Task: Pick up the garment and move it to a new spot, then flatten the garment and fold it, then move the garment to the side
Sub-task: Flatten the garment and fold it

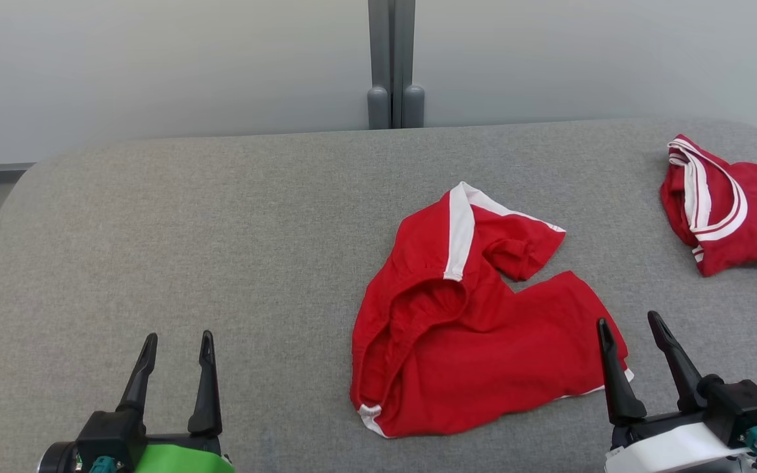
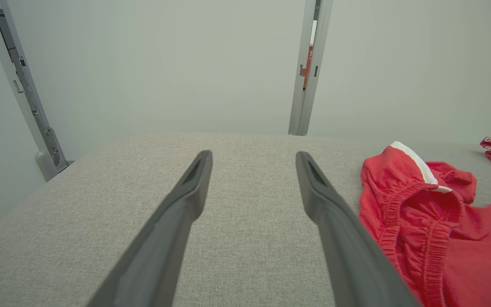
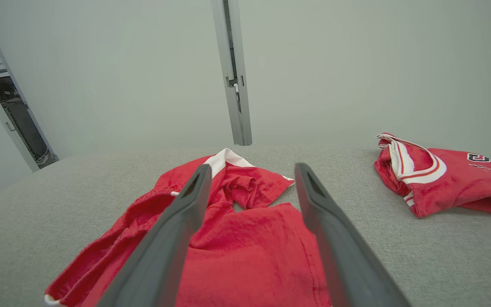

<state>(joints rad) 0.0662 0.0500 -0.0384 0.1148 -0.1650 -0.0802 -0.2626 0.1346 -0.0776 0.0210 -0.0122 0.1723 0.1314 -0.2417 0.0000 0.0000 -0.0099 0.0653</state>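
A crumpled red garment (image 1: 477, 322) with white side stripes and an elastic waistband lies on the grey table (image 1: 188, 223), right of centre. It also shows in the left wrist view, the garment (image 2: 433, 221) at the right, and in the right wrist view, the garment (image 3: 237, 243) just beyond the fingers. My left gripper (image 1: 178, 347) stands open at the lower left, well left of the cloth, with nothing between its fingers. Open too, my right gripper (image 1: 628, 328) hovers at the cloth's lower right corner, holding nothing.
A second red garment (image 1: 733, 210) with white trim and dark lettering lies bunched at the table's far right edge, and appears as the second garment (image 3: 441, 175) in the right wrist view. A grey post (image 1: 393, 66) stands behind the table against a pale wall.
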